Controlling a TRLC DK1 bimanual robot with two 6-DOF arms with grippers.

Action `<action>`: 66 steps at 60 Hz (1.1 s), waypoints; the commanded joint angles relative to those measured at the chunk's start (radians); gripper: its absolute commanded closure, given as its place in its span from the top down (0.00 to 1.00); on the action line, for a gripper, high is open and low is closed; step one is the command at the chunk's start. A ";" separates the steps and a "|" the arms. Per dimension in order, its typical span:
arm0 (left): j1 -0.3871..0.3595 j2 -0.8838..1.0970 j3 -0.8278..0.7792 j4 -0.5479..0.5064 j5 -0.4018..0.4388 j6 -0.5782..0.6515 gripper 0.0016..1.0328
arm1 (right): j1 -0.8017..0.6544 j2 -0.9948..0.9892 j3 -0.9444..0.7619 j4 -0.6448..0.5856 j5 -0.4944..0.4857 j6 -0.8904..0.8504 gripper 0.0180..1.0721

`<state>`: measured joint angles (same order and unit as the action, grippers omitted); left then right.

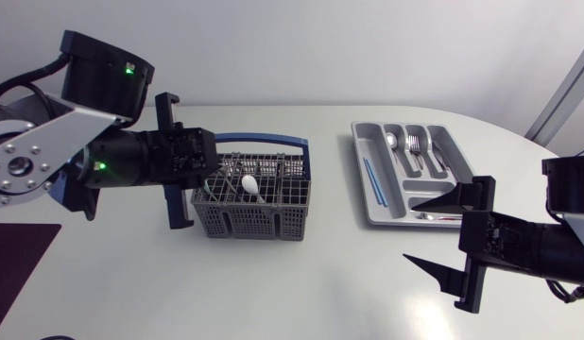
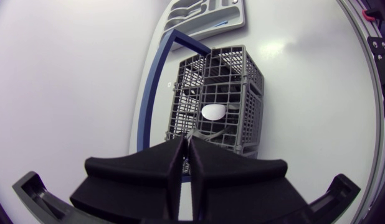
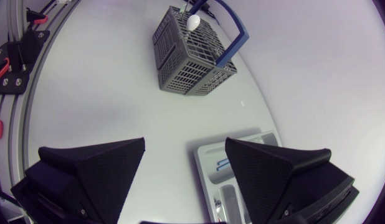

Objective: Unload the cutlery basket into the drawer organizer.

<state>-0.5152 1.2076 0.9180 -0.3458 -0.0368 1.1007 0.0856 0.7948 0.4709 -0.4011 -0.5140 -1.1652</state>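
The grey cutlery basket [image 1: 254, 203] with its blue handle [image 1: 273, 143] stands mid-table, a white spoon [image 1: 249, 184] sticking up inside. My left gripper [image 1: 209, 181] sits at the basket's left rim. In the left wrist view its fingers [image 2: 149, 168] are pressed together, tips at the basket [image 2: 220, 93] rim, just short of the white spoon [image 2: 212, 112]. A thin grey tip shows at the fingertips; I cannot tell if it is gripped. The grey drawer organizer [image 1: 364, 203] holds forks [image 1: 415, 146] and a spoon. My right gripper [image 1: 410, 231] hangs open below it, nothing between its fingers.
Blue sticks [image 1: 370, 179] lie in the organizer's left compartment. A dark mat [image 1: 18, 255] covers the table's front left corner. In the right wrist view the basket [image 3: 192, 53] lies far ahead and the organizer [image 3: 208, 162] sits right under the open fingers.
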 commanded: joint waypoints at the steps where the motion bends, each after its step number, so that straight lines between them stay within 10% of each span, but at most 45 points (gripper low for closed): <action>1: -0.023 -0.043 -0.033 -0.007 -0.020 0.014 0.03 | 0.032 -0.032 -0.028 -0.022 0.019 0.045 0.88; 32: -0.106 -0.206 0.005 -0.082 -0.130 -0.159 0.03 | 0.387 -0.170 -0.037 0.146 0.359 0.395 0.88; 49: -0.194 -0.060 0.183 -0.139 -0.133 -0.604 0.04 | 0.485 -0.146 -0.020 0.286 0.514 0.547 0.88; 66: -0.192 0.129 0.271 -0.094 0.041 -0.961 0.04 | 0.606 -0.083 -0.046 0.452 0.660 0.596 0.78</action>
<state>-0.7082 1.2850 1.1477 -0.4633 -0.0269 0.2691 0.6590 0.6861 0.4438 0.0063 0.1127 -0.6033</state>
